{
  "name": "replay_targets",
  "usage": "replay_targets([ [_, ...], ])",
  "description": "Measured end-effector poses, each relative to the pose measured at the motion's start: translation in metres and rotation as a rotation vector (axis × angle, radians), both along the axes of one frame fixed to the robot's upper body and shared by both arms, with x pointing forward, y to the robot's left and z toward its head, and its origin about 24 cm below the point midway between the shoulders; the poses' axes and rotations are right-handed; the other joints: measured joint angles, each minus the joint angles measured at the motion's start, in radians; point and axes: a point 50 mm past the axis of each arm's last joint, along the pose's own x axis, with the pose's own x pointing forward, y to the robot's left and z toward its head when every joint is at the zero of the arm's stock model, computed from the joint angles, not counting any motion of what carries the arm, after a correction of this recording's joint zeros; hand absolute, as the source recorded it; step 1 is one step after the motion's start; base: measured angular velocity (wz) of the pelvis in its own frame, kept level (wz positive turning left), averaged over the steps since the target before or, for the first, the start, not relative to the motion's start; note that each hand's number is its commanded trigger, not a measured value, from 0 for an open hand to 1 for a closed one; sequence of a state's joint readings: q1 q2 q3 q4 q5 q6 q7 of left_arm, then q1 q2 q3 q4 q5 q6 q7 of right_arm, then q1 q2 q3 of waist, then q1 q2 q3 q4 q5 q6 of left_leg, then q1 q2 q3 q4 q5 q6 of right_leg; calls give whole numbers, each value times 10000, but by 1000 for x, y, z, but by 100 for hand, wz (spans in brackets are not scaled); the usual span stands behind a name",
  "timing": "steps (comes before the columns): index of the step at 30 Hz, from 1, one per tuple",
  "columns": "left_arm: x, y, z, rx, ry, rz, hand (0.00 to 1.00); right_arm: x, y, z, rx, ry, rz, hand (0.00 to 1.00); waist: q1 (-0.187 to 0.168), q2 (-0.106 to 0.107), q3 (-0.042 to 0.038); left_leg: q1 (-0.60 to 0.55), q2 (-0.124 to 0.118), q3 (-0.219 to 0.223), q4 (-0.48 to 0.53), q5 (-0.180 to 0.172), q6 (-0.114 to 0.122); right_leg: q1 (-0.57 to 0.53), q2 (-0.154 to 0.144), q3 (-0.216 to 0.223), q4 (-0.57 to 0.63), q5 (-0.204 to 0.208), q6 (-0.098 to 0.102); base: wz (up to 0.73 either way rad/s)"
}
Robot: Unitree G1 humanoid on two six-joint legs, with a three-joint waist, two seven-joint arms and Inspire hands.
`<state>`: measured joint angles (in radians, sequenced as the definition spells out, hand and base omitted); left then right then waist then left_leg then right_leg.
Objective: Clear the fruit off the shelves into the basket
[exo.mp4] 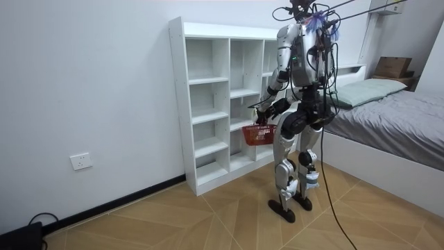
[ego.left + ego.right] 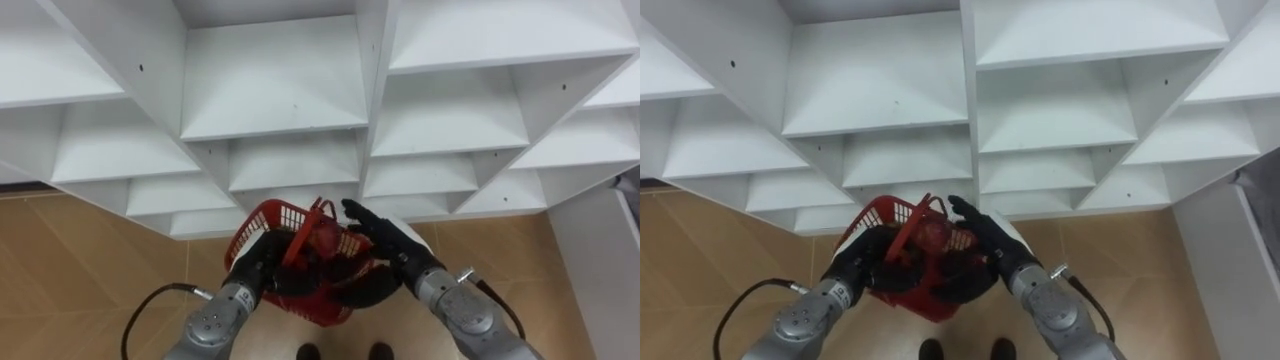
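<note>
I stand close to the white closet (image 1: 208, 104) and look down at its open shelves (image 2: 275, 100), which show no fruit. Low in front of my body I hold a red plastic basket (image 2: 268, 216) with a red handle. My left hand (image 2: 262, 258) is curled round its handle. My right hand (image 2: 390, 240) reaches over the basket's right side with its fingers held straight above the inside. A round red fruit (image 2: 325, 238) sits in the basket just beside those fingers. Darker shapes lie deeper in the basket; what they are is unclear.
A white side panel (image 2: 600, 260) of the bed runs down at my right. Wooden floor (image 2: 80, 260) lies below the shelves. In the room view the bed (image 1: 395, 118) stands beside me, with a cardboard box (image 1: 392, 67) at its head.
</note>
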<state>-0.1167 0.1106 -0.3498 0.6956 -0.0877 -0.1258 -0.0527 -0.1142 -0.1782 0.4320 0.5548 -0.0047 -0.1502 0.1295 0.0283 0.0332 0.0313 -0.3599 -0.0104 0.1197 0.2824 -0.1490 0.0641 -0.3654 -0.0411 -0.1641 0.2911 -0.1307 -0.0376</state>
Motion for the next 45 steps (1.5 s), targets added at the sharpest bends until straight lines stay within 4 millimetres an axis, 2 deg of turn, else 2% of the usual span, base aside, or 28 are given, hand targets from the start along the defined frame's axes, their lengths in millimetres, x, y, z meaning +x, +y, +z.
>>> replay_targets([
  [7, 0, -3, 1, -66, -59, -119, 100, -1, 5, 0, 166, 54, 93, 0, -3, -6, -4, 3, 1, -28, 52, 0, 0, 32, -3, 0, 14, 0, 0, 0],
  [28, 0, -1, 1, -36, -100, -43, 100, -10, 0, -13, -303, 542, 145, 0, 9, 0, -10, 260, 17, -31, 86, -3, 0, 344, 2, -60, -23, 4, -1, 0],
  [39, -12, 20, -9, 536, 242, 785, 100, -10, -14, -15, -489, 572, -438, 0, 18, 13, -18, 422, 21, -13, 51, -3, 1, 462, 1, -41, 13, 5, -3, 0],
  [45, -17, 25, -14, 681, 450, 1086, 100, -13, -23, -17, -529, 628, -1057, 0, 12, 16, -26, 586, 21, 15, -8, -3, 1, 600, 2, -27, -6, 4, -2, 0],
])
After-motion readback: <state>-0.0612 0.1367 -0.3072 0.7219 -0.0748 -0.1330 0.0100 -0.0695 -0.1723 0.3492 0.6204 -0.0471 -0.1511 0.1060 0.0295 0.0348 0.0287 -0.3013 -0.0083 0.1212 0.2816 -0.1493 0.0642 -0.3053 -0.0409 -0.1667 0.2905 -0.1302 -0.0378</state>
